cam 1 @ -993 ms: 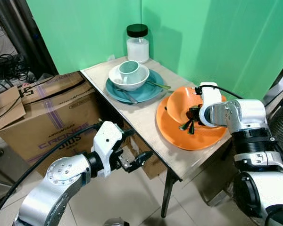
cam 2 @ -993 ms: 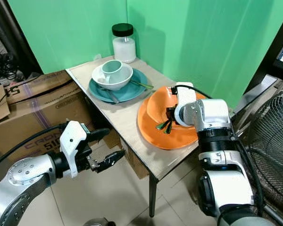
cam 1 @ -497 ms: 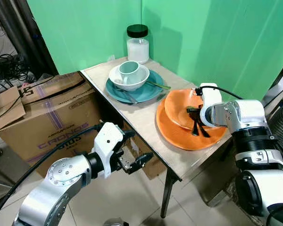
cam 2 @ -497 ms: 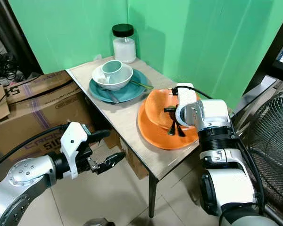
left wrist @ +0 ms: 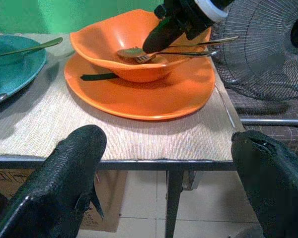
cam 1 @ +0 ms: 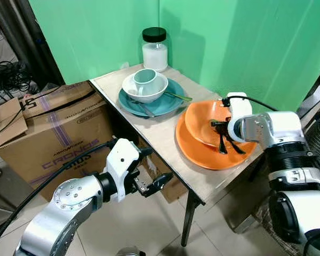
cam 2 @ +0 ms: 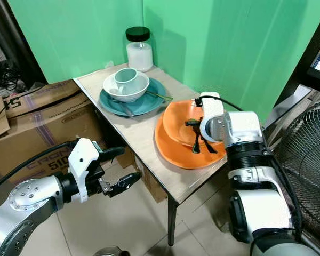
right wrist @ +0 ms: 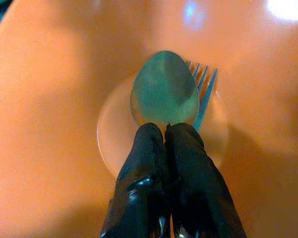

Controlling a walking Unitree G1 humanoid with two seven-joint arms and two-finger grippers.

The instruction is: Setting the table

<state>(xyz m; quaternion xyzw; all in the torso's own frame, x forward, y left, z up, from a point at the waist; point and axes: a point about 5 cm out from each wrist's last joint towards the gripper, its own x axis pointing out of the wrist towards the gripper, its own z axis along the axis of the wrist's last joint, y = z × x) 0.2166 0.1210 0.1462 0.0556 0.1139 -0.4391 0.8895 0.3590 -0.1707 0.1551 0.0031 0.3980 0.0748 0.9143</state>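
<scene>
Right gripper's fingers [left wrist: 161,34] hold spoon [left wrist: 131,51] and fork [left wrist: 148,58] (side by side) inside orange bowl [left wrist: 109,39].

Cardboard box [cam 1: 53,125] on the floor left of the table, flaps partly open, purple print and tape on it. Tangle of black cables [cam 1: 8,77] far left behind the box. Black wire-cage fan [cam 2: 304,146] at right. Green backdrop [cam 1: 245,42] behind. Tiled floor [cam 1: 149,224] near.
</scene>
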